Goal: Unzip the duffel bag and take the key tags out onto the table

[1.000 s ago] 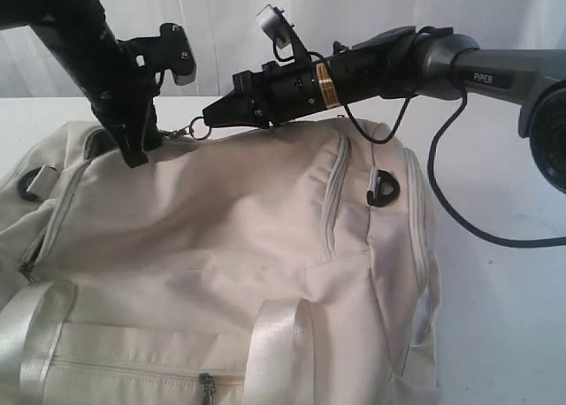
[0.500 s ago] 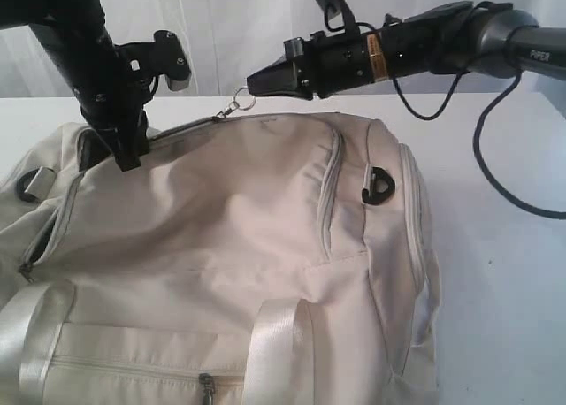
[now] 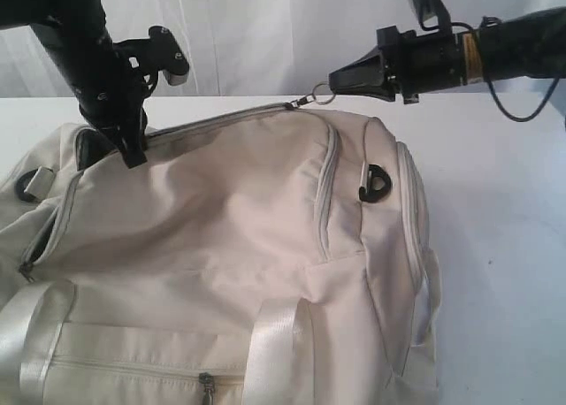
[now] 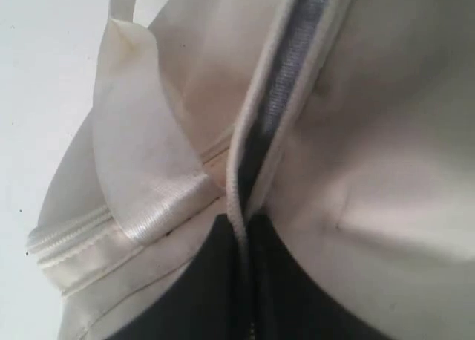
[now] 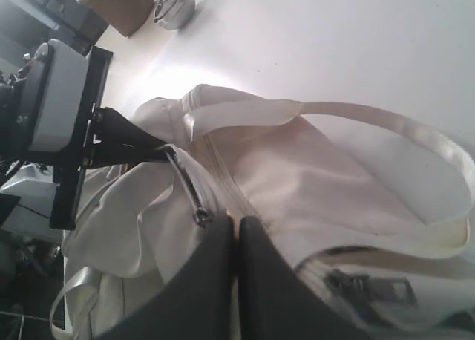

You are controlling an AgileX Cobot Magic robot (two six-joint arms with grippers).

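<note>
The cream duffel bag (image 3: 230, 246) lies on the white table (image 3: 504, 228) and fills the lower left of the exterior view. My left gripper (image 3: 133, 157) points down at the bag's left end, shut on the fabric edge beside the top zipper (image 4: 236, 206). My right gripper (image 3: 336, 80) hovers above the bag's top right, shut on the metal ring of the zipper pull (image 3: 320, 95). In the right wrist view the pull (image 5: 200, 218) sits right at my closed right gripper (image 5: 236, 225). Grey lining (image 4: 293, 58) shows in the narrow zipper gap. The key tags are hidden.
A satin strap (image 3: 274, 343) and a closed front pocket with a dark pull (image 3: 207, 387) lie at the near side. A black buckle (image 3: 378, 182) sits on the bag's right end. Bare table lies to the right. A round metal item (image 5: 174, 2) and a box (image 5: 119, 2) stand far off.
My right gripper has moved to the right along the bag's top with the zipper pull in it, and the top zipper has opened further. My left gripper has stayed put.
</note>
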